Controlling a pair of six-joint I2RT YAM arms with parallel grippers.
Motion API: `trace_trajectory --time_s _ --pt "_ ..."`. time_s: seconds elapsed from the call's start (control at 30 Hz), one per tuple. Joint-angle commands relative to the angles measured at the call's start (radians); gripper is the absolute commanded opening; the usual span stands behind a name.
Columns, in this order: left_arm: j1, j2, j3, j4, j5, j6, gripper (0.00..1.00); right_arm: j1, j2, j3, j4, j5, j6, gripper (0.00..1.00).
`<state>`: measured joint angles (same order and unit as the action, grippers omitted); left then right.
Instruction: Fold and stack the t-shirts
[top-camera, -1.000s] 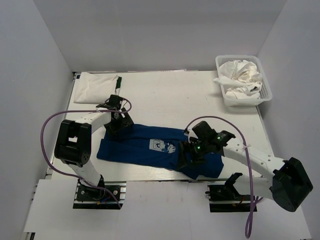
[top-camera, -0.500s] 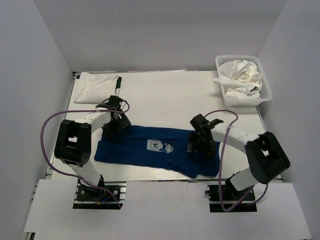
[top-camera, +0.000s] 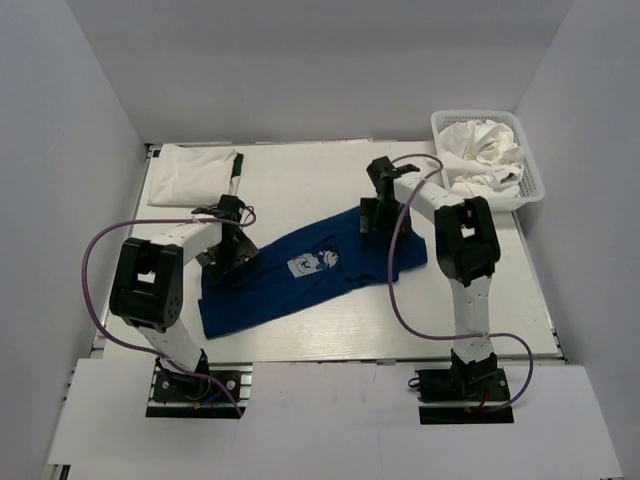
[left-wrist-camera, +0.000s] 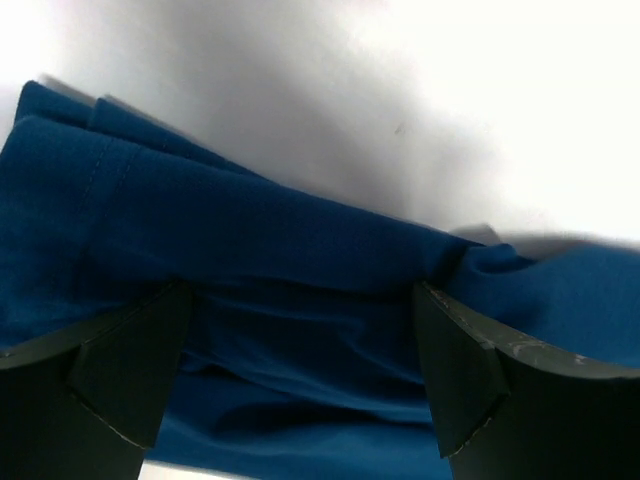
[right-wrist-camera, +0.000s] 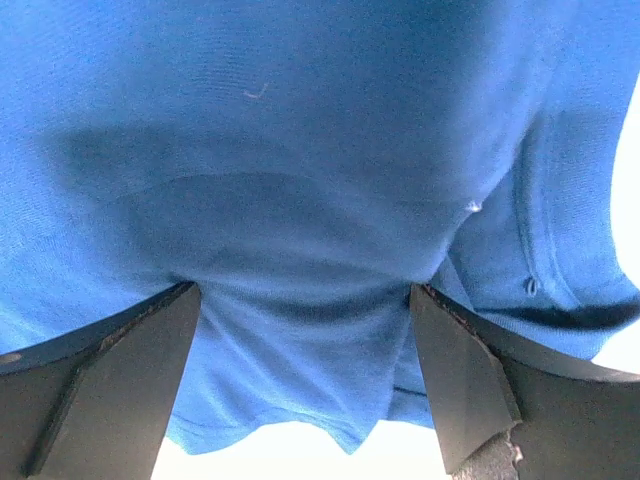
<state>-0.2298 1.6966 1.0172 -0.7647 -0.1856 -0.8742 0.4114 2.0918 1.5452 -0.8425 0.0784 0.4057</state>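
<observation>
The royal-blue t-shirt (top-camera: 290, 290) lies slantwise on the white table, from the near left to the middle right, with its pale mouse print (top-camera: 312, 263) facing up. My left gripper (top-camera: 228, 265) sits on its left end, jaws wide open with blue cloth (left-wrist-camera: 300, 240) bunched between them (left-wrist-camera: 302, 300). My right gripper (top-camera: 370, 218) is at the shirt's far right end, with blue cloth (right-wrist-camera: 300, 150) gathered between its jaws (right-wrist-camera: 302, 295). A folded white t-shirt (top-camera: 190, 160) with dark edging lies at the back left. Crumpled white t-shirts (top-camera: 480, 148) fill the basket.
The white lattice basket (top-camera: 480, 203) stands at the back right by the side wall. My right arm reaches up along the table's right side, its purple cable (top-camera: 395, 270) looping over the shirt. Walls close in the table on three sides.
My right gripper has swung from the near right to the middle back, dragging the shirt's right end with it. The shirt now lies slantwise. My left gripper has shifted slightly nearer.
</observation>
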Motion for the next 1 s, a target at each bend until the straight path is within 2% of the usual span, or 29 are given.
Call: trace_trajectory --time_s 0.0,0.07,0.13,0.27,0.43,0.57,0.73,0.77,0.8,0.97 --pt "-0.016 0.04 0.027 -0.131 0.043 -0.023 1.0 -0.019 0.236 0.212 0.176 0.04 -0.119 0.9" --pt "-0.025 0.052 0.053 -0.185 0.043 -0.048 0.98 -0.025 0.31 0.367 0.135 0.053 -0.146 0.9" --pt "-0.034 0.052 0.066 -0.246 0.054 -0.06 0.98 -0.036 0.378 0.426 0.122 0.055 -0.179 0.9" --pt "-0.065 0.041 0.041 -0.298 0.21 -0.069 0.98 -0.059 0.433 0.56 0.152 0.002 -0.196 0.9" --pt "-0.126 -0.124 -0.104 -0.37 0.281 -0.069 0.98 -0.086 0.484 0.61 0.236 -0.123 -0.199 0.9" --pt "-0.164 -0.306 -0.096 -0.43 0.234 -0.034 1.0 -0.092 0.455 0.632 0.26 -0.212 -0.257 0.9" --pt "-0.183 -0.39 0.096 -0.36 0.051 0.107 1.0 -0.079 0.322 0.595 0.273 -0.247 -0.317 0.9" --pt "-0.183 -0.39 0.147 -0.34 0.051 0.127 1.0 -0.079 0.303 0.58 0.278 -0.244 -0.314 0.9" --pt "-0.195 -0.39 0.159 -0.274 0.064 0.151 1.0 -0.079 0.285 0.57 0.275 -0.229 -0.306 0.9" --pt "-0.304 -0.307 0.158 -0.039 0.33 0.28 1.0 -0.085 0.147 0.466 0.235 -0.131 -0.162 0.9"
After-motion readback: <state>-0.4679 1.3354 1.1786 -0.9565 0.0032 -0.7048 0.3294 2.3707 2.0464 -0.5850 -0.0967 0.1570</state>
